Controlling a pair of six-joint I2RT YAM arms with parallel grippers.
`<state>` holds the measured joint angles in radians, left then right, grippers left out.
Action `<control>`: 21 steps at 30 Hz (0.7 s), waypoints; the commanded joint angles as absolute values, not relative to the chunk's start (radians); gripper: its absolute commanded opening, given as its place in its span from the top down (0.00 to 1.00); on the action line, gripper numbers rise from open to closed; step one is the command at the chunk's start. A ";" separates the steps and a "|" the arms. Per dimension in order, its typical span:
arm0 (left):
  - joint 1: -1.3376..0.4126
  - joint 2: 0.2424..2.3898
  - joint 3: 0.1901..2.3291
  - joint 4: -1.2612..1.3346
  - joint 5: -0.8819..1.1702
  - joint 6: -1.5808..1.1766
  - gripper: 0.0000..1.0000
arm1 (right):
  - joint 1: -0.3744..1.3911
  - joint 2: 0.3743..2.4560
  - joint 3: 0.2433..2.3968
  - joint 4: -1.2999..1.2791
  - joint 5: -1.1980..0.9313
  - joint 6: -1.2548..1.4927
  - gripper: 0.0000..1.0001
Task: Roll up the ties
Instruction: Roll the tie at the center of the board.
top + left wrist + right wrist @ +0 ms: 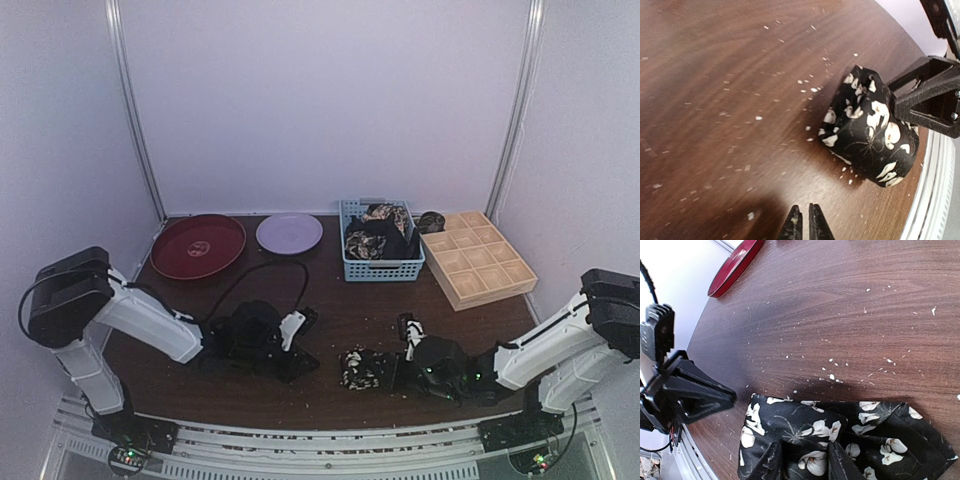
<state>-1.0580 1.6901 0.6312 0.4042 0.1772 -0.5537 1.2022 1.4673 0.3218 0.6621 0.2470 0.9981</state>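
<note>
**Right wrist view.** The right gripper [807, 462] sits at 6 o'clock. Its two dark fingers are a narrow way apart and pressed into the rolled tie [850, 432], with folds of the fabric bunched between them. The tie is soft black cloth printed with cream flowers, and it spreads from 6 towards 4 o'clock in flattened layers. The left gripper [731, 397] is at 9 o'clock, a black angular wedge with its tip just beside the tie's near corner. The table [850, 300] is dark wood grain dotted with pale crumbs. A glossy red plate [735, 267] shows at 11 o'clock.

**Left wrist view.** The left fingertips stand at 6 o'clock, pinched together with nothing between them. The tie lies at 3 o'clock, apart from these tips. From here it is a squat, lumpy roll resting on the wood, and the right gripper's black frame touches its far side.

**Top view.** The roll lies at 6 o'clock on the table, near the front edge, with the right gripper at its 3 o'clock side.

- A blue mesh basket [382, 268] at 1 o'clock holds a loose heap of ties [378, 232].
- A tan wooden tray [490, 262] at 2 o'clock is divided into square cells.
- A small dark bundle [432, 222] sits at the tray's far left corner. I cannot tell whether it is inside a cell.
- A lilac plate [289, 233] lies at 11 o'clock, beside the red plate.
</note>
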 commanded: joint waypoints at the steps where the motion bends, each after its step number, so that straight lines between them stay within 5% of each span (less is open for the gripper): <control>1: -1.083 1.771 0.697 0.511 0.234 -0.583 0.94 | 1.202 1.465 0.278 0.575 0.269 0.996 0.69; 21: -1.107 1.917 0.859 0.553 0.328 -0.614 0.98 | 1.202 1.401 0.247 0.558 0.296 0.966 0.68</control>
<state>-1.0927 1.9053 0.8162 0.5083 0.3035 -0.6052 1.2022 1.4063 0.2737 0.6346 0.2726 0.9897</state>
